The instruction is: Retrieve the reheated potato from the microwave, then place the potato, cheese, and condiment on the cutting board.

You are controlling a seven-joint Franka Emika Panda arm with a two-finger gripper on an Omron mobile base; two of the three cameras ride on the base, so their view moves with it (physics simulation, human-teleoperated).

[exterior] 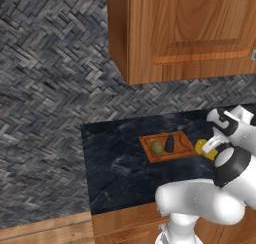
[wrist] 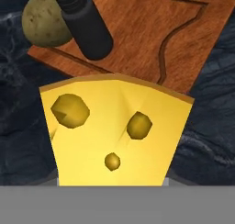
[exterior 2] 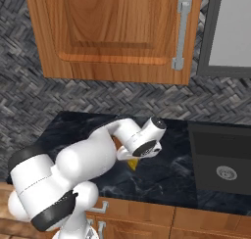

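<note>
With the end effector [exterior: 210, 149] clamped on the cheese [wrist: 114, 131] at the right of the left base frame, just beside the cutting board [exterior: 182, 142] carrying potato [exterior: 157, 147] and bottle [exterior: 170, 144], lift clear of the rim and set it on the bare right half.

Glossy white rounded arm [exterior: 200, 200] with dark joints.

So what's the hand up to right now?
Hand shut on cheese, beside cutting board. Potato and condiment on board. Nothing in the way.
</note>
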